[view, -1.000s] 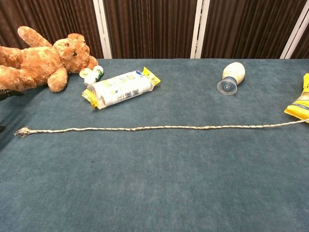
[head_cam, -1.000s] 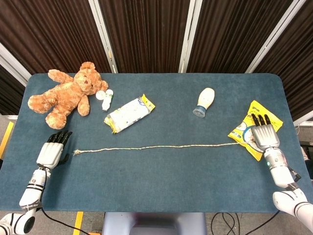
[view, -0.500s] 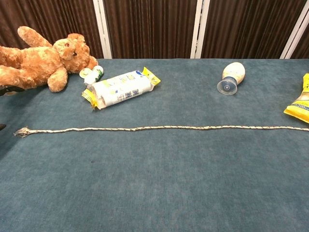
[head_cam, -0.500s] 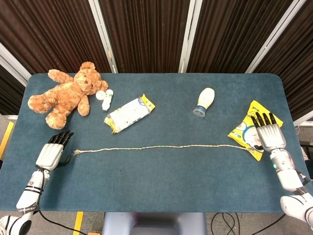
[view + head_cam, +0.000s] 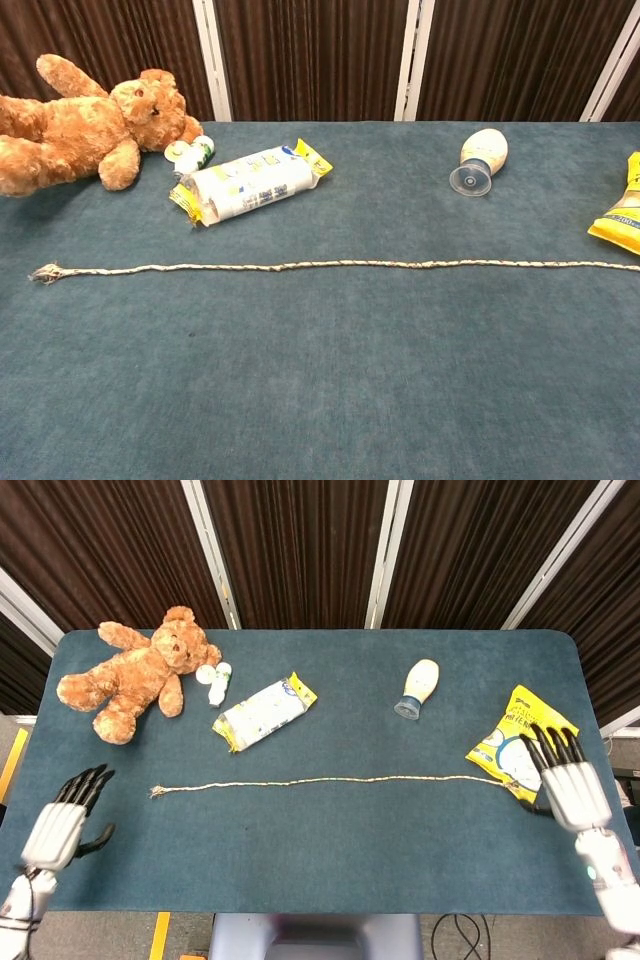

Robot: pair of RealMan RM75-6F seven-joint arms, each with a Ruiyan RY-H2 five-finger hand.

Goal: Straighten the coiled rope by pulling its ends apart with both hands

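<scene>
Now that both hands have been drawn back from its ends, the thin pale twisted rope [image 5: 330, 779] is left straight across the blue counter [image 5: 330, 850]; left hand [image 5: 58, 825] and right hand [image 5: 570, 788] are shown empty, fingers spread, so the straightening is judged done.

Lighting is even and fairly bright across both of my views, apparently from diffuse overhead sources. The blue table [image 5: 330, 830] shows no glare or hot spots. Shadows are soft and short: a faint one lies under the teddy bear [image 5: 135, 675], another beside the white bottle [image 5: 418, 688]. My left hand [image 5: 55, 825] casts a small dark shadow by its thumb. The rope [image 5: 330, 265] stays sharp along its length in the chest view, frayed end included. The dark curtains [image 5: 300, 550] behind read dim, with little detail. In the head view the table edges bow slightly, indicating mild lens distortion. Slight motion blur is evident on both hands.
</scene>
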